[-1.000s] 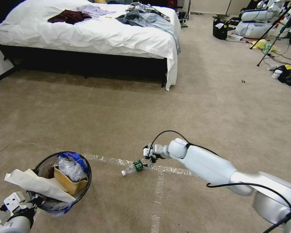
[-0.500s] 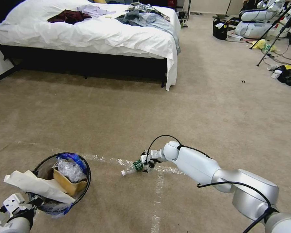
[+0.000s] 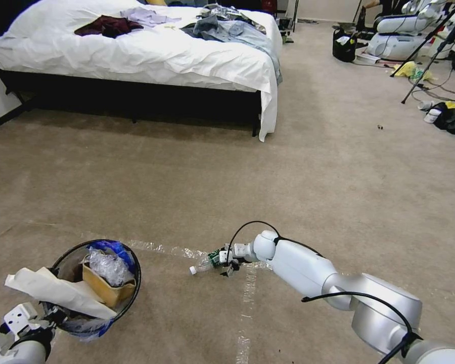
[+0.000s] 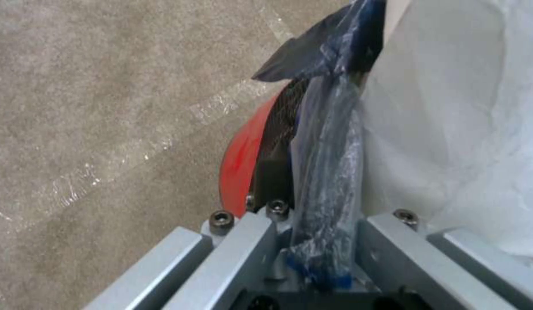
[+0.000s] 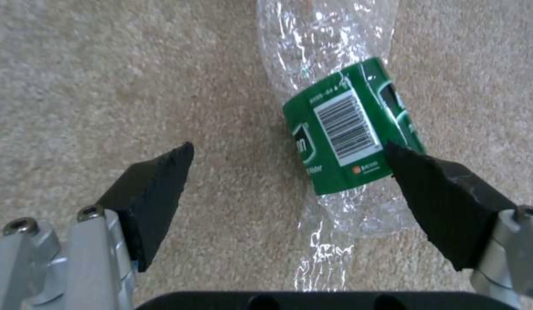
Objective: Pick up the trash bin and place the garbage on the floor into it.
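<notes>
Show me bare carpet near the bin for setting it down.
Free: carpet between the bin and the bottle, and the wide stretch toward the bed. Crowded: around the bottle, where the open right hand sits. The left hand grips the bin's rim.

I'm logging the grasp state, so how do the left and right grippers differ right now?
The left gripper is shut on the trash bin, clamping its bagged rim; the right gripper is open and holds nothing. The left one carries the bin off the floor; the right one is down at the carpet, its fingers astride a clear green-labelled bottle lying there. Both sit low, ahead of the robot.
</notes>
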Motion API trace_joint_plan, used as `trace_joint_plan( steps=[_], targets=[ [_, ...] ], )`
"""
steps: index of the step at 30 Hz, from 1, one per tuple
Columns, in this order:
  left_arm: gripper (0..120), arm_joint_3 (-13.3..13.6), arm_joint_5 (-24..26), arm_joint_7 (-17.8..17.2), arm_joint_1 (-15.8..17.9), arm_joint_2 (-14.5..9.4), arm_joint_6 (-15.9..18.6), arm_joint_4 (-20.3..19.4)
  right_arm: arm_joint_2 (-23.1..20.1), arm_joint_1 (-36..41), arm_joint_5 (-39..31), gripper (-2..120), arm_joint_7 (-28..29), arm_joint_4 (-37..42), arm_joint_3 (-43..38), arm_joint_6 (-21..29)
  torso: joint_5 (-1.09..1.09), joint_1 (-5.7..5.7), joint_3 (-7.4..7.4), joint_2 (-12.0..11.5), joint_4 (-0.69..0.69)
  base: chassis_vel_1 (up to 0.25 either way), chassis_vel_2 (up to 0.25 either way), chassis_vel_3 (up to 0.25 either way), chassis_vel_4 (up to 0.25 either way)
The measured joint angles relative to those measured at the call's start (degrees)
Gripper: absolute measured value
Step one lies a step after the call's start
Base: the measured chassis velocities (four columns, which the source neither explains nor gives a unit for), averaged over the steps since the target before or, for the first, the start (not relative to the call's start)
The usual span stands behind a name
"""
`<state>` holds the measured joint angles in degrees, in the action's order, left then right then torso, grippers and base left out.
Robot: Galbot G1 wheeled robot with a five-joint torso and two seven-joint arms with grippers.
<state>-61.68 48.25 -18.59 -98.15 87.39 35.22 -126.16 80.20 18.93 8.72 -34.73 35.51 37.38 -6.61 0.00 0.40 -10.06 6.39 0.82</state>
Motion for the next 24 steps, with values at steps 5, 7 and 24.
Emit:
trace_joint_plan(
  steps=[5, 7, 24],
  targets=[
    [0, 0.05, -0.01, 0.2, -0.4, 0.01, -0.17, -0.01, 2.02, 0.24, 2.12, 85, 1.46, -3.78, -1.9, -2.03, 0.0, 0.0, 0.0, 0.0, 0.0, 0.0, 0.0, 0.0, 0.0],
    [0, 0.06, -0.02, 0.32, -0.56, 0.01, -0.23, -0.01, 2.3, 0.37, 2.32, 84, 2.16, -4.14, -2.22, -2.18, 0.0, 0.0, 0.0, 0.0, 0.0, 0.0, 0.0, 0.0, 0.0],
    [0, 0.92, -0.82, 0.45, 0.2, 0.05, -0.35, 0.71, 2.59, -2.21, -0.53, 77, 3.1, -2.74, -1.7, -1.92, 0.0, 0.0, 0.0, 0.0, 0.0, 0.0, 0.0, 0.0, 0.0]
  ],
)
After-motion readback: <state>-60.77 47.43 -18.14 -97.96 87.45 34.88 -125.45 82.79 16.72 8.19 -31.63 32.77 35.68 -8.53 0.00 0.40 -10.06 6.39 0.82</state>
